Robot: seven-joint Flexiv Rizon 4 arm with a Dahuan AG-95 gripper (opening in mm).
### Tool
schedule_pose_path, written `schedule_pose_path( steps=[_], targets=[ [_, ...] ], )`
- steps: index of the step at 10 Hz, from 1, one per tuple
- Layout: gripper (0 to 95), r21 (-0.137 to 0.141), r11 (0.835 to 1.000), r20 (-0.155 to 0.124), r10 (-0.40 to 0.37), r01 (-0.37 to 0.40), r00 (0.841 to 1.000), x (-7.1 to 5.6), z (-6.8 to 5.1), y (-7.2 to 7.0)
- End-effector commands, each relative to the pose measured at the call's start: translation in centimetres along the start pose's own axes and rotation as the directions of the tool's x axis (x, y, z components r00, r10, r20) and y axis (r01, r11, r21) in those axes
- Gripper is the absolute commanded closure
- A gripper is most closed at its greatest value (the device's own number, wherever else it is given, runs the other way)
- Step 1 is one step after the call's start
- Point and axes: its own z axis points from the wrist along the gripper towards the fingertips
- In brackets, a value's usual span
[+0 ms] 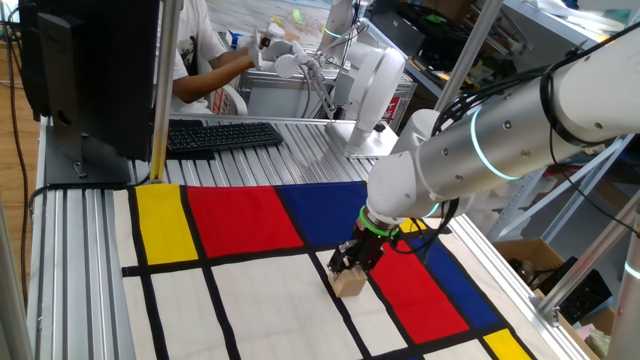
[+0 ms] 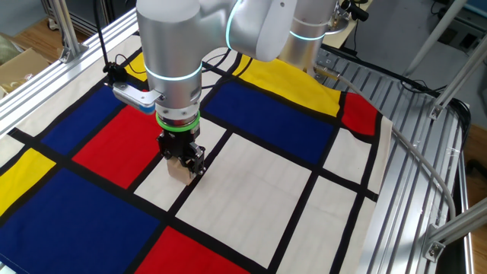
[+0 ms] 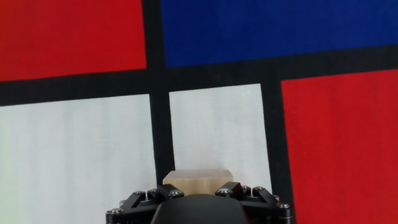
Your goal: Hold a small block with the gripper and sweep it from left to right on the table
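On colour-block cloth table [image 1: 240,300], claw-held block [image 1: 349,284].

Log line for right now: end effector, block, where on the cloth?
end effector: shut on small block | block: on cloth, narrow white rectangle | table: keyboard at back
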Motion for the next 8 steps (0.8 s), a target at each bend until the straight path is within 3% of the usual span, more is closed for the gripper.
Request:
schedule_pose_path(
  steps=[1,6,8],
  targets=[
    [95.0,0.003,1.000,-0.001,0.004,-0.004,1.000,0.14,-0.13,0.15],
    [95.0,-0.003,1.000,-0.001,0.006,-0.006,1.000,0.17,0.04,0.39],
    [95.0,0.008,1.000,0.004,0.006,-0.006,1.000,0.20,0.04,0.54]
  ],
)
